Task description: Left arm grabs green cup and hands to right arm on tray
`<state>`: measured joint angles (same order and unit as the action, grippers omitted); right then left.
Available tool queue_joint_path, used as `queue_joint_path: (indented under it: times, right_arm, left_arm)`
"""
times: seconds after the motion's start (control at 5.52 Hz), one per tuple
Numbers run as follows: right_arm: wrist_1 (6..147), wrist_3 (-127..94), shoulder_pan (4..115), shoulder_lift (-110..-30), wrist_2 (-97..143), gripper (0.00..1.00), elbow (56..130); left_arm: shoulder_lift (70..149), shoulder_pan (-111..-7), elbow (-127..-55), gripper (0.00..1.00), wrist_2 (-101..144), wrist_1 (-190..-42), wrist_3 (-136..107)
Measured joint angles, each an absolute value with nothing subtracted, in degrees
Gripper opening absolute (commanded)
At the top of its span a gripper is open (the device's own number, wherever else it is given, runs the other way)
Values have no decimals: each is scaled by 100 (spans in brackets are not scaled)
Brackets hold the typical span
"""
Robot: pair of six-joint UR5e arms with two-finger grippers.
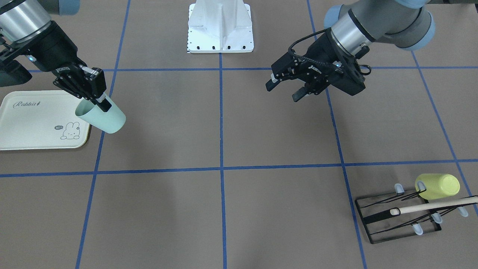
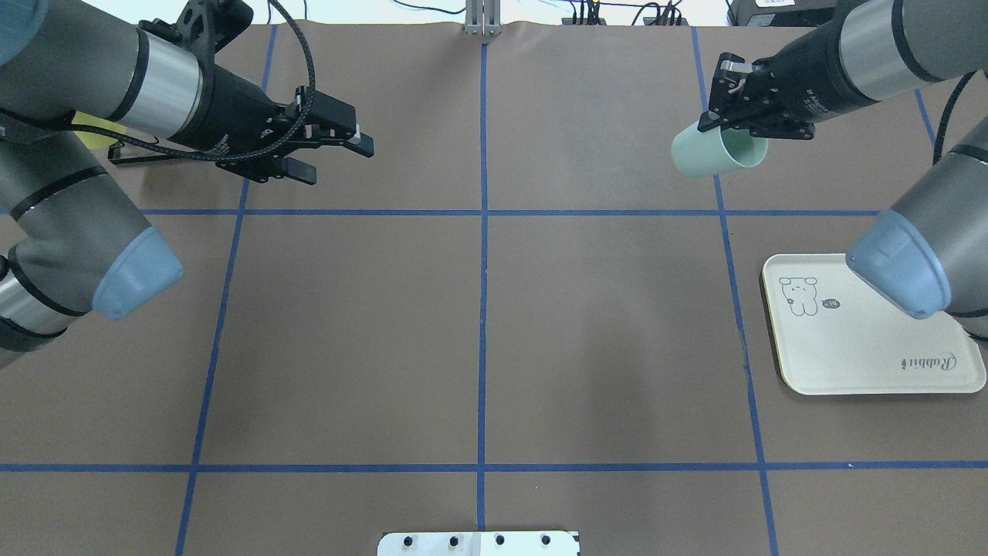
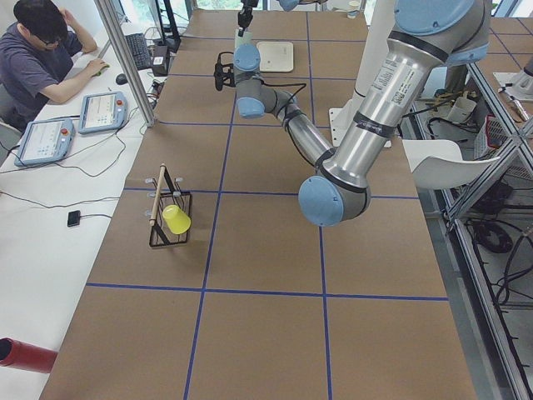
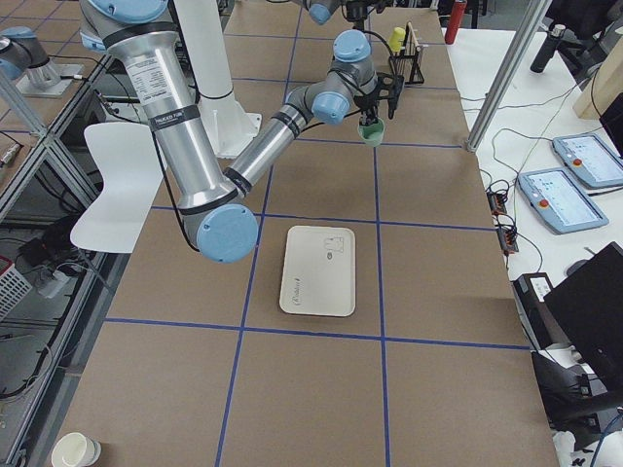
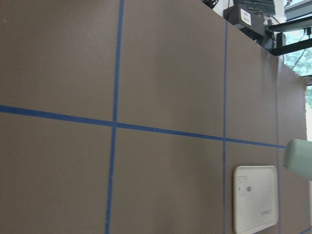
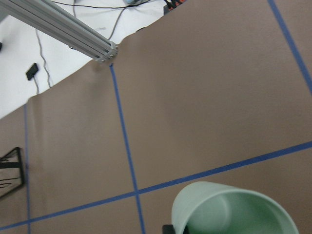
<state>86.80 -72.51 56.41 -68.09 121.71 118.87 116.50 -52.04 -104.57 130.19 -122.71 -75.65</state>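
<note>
The hand-over looked done, and the step in hand was the carry to the tray. The right gripper (image 1: pixel 101 101) was clamped on the rim of the green cup (image 1: pixel 104 118). The cup hung tilted above the table (image 1: pixel 224 130), mouth turned toward the tray (image 1: pixel 33 127). In the front view it sat just past the tray's near corner; in the overhead view it was well apart from the tray and further out. The left gripper (image 1: pixel 283 91) hovered over its own half of the table with its 2 fingers spread and nothing between them.

The next move probably called for the right arm to swing the cup over the tray, level it, lower it until the base met the surface, and only then let go. Tilted as it was, the cup could tip if let go early.

Some things were hard to make out:
- It looked as if 1 finger sat inside the cup and 1 outside, but that was not clear.
- The right wrist view showed only the cup's mouth.
- The left wrist view showed none of its own fingers.
- In the overhead view the right arm's elbow covered part of the tray.
- Far off, a yellow cup (image 1: pixel 438 185) and a wooden stick (image 1: pixel 433 205) rested on a wire rack (image 1: pixel 373 224).
</note>
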Motion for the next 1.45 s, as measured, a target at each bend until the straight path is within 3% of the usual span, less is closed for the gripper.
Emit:
queue_joint_path:
  times: [0.36,0.54,0.72,1.09,1.45]
  right_arm:
    - [11541,-5284,5450,-6960,11369,0,12813]
    - [12063,-4856,5410,-7207,11225,0,13029]
    - [11939,-4584,5382,-7647,11202,0,13090]
    - [10278,-4456,5286,-8890,11200,0,12843]
    - [7964,-4467,5217,-9812,11267,0,11921]
  left_arm:
    - [10598,-5739,-10488,100,13017,-11897,-5429]
    - [10035,-6150,-10469,100,13030,-11645,-4028]
    - [9521,-6621,-10387,100,13063,-11312,-2502]
    - [8806,-7585,-9856,100,13305,-10987,-246]
    - [8668,-8717,-9086,100,14151,-10804,761]
